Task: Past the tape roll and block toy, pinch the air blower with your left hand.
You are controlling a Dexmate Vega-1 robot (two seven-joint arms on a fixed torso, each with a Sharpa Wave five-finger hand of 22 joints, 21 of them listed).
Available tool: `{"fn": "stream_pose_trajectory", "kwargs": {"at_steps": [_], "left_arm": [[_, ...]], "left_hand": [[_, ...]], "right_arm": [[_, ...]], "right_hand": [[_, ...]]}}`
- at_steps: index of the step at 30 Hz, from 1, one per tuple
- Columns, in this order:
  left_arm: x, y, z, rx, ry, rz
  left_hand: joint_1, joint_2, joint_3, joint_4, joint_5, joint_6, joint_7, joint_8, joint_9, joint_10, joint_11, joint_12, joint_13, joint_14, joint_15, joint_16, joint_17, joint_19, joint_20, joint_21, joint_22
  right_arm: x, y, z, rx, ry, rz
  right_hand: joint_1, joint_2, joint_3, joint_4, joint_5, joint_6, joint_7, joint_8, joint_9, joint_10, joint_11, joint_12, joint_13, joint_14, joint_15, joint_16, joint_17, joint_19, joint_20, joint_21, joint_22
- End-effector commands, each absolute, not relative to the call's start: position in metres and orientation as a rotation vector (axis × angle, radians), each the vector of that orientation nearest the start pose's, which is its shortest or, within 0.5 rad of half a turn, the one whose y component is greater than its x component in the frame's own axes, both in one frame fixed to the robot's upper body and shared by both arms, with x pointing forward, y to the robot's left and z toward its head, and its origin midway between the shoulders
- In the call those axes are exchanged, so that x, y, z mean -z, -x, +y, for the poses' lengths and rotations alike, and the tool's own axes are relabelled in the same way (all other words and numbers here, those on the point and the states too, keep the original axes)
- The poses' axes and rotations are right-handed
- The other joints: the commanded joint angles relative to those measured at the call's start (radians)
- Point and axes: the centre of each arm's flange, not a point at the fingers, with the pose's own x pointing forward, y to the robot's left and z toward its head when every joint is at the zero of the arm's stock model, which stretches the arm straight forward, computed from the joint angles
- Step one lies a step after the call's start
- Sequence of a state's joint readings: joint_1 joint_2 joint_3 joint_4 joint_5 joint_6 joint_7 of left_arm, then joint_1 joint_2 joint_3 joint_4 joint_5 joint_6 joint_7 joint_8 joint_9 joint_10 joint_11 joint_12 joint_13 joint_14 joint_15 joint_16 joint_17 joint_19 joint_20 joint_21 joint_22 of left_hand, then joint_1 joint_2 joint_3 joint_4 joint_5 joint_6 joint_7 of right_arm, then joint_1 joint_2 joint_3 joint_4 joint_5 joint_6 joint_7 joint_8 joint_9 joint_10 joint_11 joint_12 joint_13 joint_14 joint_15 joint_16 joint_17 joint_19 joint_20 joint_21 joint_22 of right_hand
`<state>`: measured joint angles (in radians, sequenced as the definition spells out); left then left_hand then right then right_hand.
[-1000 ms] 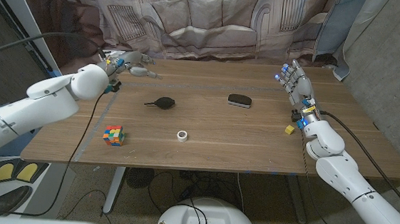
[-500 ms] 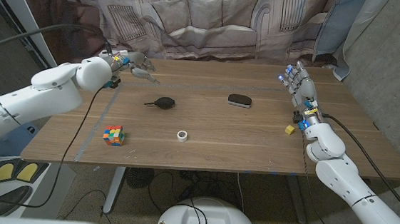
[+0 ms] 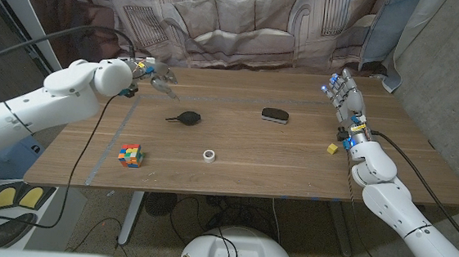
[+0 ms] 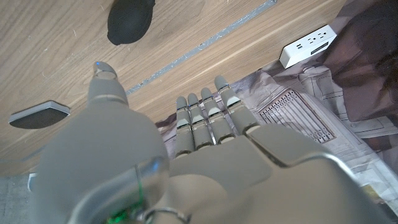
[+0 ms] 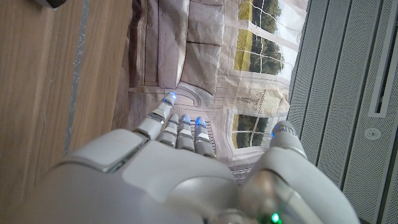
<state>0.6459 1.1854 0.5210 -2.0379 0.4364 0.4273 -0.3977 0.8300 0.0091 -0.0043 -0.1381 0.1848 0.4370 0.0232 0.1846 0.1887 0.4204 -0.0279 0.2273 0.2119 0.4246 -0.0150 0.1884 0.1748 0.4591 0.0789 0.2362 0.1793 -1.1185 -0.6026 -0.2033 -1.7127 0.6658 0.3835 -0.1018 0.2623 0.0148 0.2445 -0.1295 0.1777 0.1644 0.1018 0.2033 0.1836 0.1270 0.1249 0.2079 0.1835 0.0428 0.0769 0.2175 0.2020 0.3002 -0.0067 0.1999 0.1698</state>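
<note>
air blower (image 3: 186, 118) lies untouched on the surface (image 3: 243, 158) | left robot hand (image 3: 159, 78) hovers beyond it, fingers spread, empty | pinch not yet made

Light over the brown wooden table (image 3: 292, 162) is soft and even, moderately bright, with no hard glare on the boards. The black rubber air blower (image 3: 186, 118) and the dark oval case (image 3: 274, 114) throw only faint, short shadows. The room's left side falls into dimness behind the patterned printed curtain (image 3: 221, 21). The head view bends slightly at its edges. In the left wrist view, the grey left hand (image 4: 186, 168) close to the lens is blurred; in the right wrist view, the white right hand (image 5: 186, 180) is likewise soft, with small blue lights glowing at its fingertips (image 5: 169, 97).
</note>
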Motion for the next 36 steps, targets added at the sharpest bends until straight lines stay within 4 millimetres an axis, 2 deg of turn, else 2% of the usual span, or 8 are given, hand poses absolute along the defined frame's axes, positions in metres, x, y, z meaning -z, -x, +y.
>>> {"fn": "stream_pose_trajectory", "kwargs": {"at_steps": [1,6,9,16,18,19,23,36], "left_arm": [[-0.131,-0.55,0.308,0.003,-1.756,-0.282],[-0.129,-0.556,0.303,0.016,-1.799,-0.279],[-0.126,-0.559,0.301,0.016,-1.811,-0.286],[-0.117,-0.568,0.298,0.028,-1.813,-0.298],[-0.116,-0.57,0.298,0.031,-1.813,-0.294],[-0.115,-0.573,0.297,0.046,-1.817,-0.276],[-0.11,-0.579,0.293,0.046,-1.838,-0.274],[-0.102,-0.591,0.285,0.055,-1.837,-0.286]], "left_hand": [[0.022,0.002,0.011,-0.005,0.006,-0.006,-0.003,0.0,0.005,-0.005,-0.007,-0.004,0.001,-0.001,-0.004,-0.002,0.003,0.014,-0.003,0.003,0.005],[0.035,0.004,0.016,-0.009,0.008,-0.009,-0.004,0.001,0.005,-0.005,-0.005,-0.004,0.002,0.001,-0.004,-0.001,0.003,0.023,0.001,0.005,0.005],[0.036,0.001,0.015,-0.009,0.007,-0.006,-0.012,0.003,0.005,0.001,-0.014,-0.002,0.003,-0.001,-0.004,-0.001,0.003,0.018,0.001,0.001,0.005],[0.026,-0.007,0.009,-0.002,0.005,-0.026,-0.014,-0.001,0.005,-0.007,-0.021,-0.006,0.004,-0.014,-0.002,-0.004,0.004,0.007,0.008,-0.006,0.006],[0.025,-0.008,0.009,-0.002,0.005,-0.029,-0.014,-0.001,0.005,-0.01,-0.019,-0.007,0.004,-0.015,-0.004,-0.004,0.004,0.007,0.009,-0.006,0.006],[0.028,-0.007,0.01,-0.002,0.005,-0.036,-0.009,-0.002,0.005,-0.016,-0.008,-0.009,0.005,-0.008,-0.006,-0.001,0.004,0.01,0.008,-0.006,0.006],[0.042,0.002,0.019,-0.005,0.006,-0.048,0.0,-0.002,0.005,-0.034,0.006,-0.015,0.006,-0.012,-0.004,-0.002,0.004,0.009,-0.004,-0.008,0.007],[0.048,0.005,0.023,-0.004,0.005,-0.057,-0.002,0.002,0.005,-0.053,0.005,-0.02,0.007,-0.035,0.0,-0.007,0.004,-0.012,-0.005,-0.019,0.007]], "right_arm": [[0.003,-0.548,-0.304,-0.16,-0.115,-0.811],[0.002,-0.546,-0.302,-0.159,-0.112,-0.813],[0.002,-0.545,-0.301,-0.158,-0.114,-0.817],[0.001,-0.544,-0.3,-0.159,-0.099,-0.817],[0.001,-0.545,-0.299,-0.156,-0.108,-0.814],[0.001,-0.545,-0.299,-0.157,-0.108,-0.813],[0.001,-0.546,-0.298,-0.16,-0.105,-0.812],[0.004,-0.547,-0.303,-0.148,-0.095,-0.802]], "right_hand": [[0.006,0.007,-0.004,-0.003,0.004,0.012,0.003,-0.001,0.003,0.008,0.006,-0.003,0.005,0.004,0.007,0.0,0.004,0.003,0.002,-0.001,0.002],[0.005,0.008,-0.005,-0.003,0.004,0.012,0.002,-0.001,0.003,0.009,0.006,-0.003,0.005,0.005,0.006,0.0,0.004,0.004,0.003,-0.001,0.002],[0.005,0.008,-0.005,-0.002,0.004,0.012,0.002,-0.002,0.003,0.01,0.006,-0.003,0.005,0.006,0.007,0.0,0.004,0.004,0.003,-0.001,0.002],[0.005,0.011,-0.004,-0.002,0.003,0.014,0.002,-0.002,0.003,0.01,0.006,-0.004,0.006,0.006,0.006,0.0,0.004,0.004,0.003,-0.001,0.002],[0.005,0.011,-0.005,-0.002,0.003,0.014,0.001,-0.002,0.003,0.011,0.006,-0.004,0.006,0.007,0.007,0.0,0.004,0.005,0.004,-0.002,0.002],[0.005,0.012,-0.005,-0.002,0.003,0.014,0.001,-0.002,0.003,0.011,0.006,-0.004,0.006,0.006,0.007,0.0,0.004,0.005,0.004,-0.002,0.002],[0.006,0.012,-0.005,-0.002,0.003,0.015,0.001,-0.002,0.003,0.013,0.006,-0.004,0.006,0.007,0.006,-0.001,0.004,0.006,0.004,-0.001,0.002],[0.006,0.013,-0.005,-0.002,0.003,0.018,0.002,-0.002,0.003,0.016,0.004,-0.004,0.006,0.01,0.005,-0.001,0.005,0.01,0.003,-0.001,0.002]]}}
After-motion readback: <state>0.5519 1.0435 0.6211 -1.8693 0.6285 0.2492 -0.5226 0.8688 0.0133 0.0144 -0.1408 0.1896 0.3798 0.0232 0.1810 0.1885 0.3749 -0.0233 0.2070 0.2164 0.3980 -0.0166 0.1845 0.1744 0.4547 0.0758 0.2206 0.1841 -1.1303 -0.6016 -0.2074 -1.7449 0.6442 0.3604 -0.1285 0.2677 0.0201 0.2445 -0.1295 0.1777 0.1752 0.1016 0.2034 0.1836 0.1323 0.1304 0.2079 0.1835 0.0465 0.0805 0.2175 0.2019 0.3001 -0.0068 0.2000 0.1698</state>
